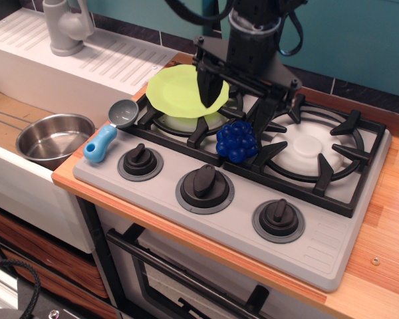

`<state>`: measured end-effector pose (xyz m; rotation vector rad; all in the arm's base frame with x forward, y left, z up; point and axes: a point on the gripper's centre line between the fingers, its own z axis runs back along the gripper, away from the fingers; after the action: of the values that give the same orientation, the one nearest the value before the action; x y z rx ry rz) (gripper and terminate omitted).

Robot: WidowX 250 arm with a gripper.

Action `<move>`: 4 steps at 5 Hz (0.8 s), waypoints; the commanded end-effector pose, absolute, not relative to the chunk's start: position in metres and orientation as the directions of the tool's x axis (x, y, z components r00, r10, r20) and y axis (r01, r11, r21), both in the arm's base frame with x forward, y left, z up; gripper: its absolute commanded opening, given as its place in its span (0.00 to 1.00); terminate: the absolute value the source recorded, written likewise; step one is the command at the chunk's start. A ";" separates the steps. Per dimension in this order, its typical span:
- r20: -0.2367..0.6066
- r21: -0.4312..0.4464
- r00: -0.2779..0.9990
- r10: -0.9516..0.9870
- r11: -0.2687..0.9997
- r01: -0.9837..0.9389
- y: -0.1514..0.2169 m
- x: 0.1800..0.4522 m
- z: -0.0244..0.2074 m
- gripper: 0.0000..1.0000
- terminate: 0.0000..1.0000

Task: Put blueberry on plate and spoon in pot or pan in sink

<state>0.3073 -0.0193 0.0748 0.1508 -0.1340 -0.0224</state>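
Presently gripper [234, 105] being held spread, unclenched, above blueberry [237, 140]; plate [176, 92] lying just beside; spoon [111, 129] resting at stove [319, 246] left edge; no readable writing.

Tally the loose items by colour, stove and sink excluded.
Yellow-green: 1, the plate
Dark blue: 1, the blueberry cluster
Light blue and grey: 1, the spoon
Silver steel: 1, the pot
Total: 4

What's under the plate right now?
The plate rests on the left burner's black grate, with the white burner cap showing below its front edge. The plate and the end effector hide the rest of the burner.
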 end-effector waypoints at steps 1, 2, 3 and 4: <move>0.198 0.120 0.980 -0.026 0.993 0.003 -0.019 0.319 0.069 1.00 0.00; 0.205 0.112 0.978 -0.030 0.994 0.007 -0.018 0.320 0.066 1.00 0.00; 0.208 0.113 0.978 -0.034 0.994 0.011 -0.016 0.321 0.065 1.00 0.00; 0.213 0.110 0.976 -0.035 0.994 0.012 -0.016 0.322 0.063 1.00 0.00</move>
<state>0.3175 -0.0171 0.0542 0.1085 -0.1847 -0.0265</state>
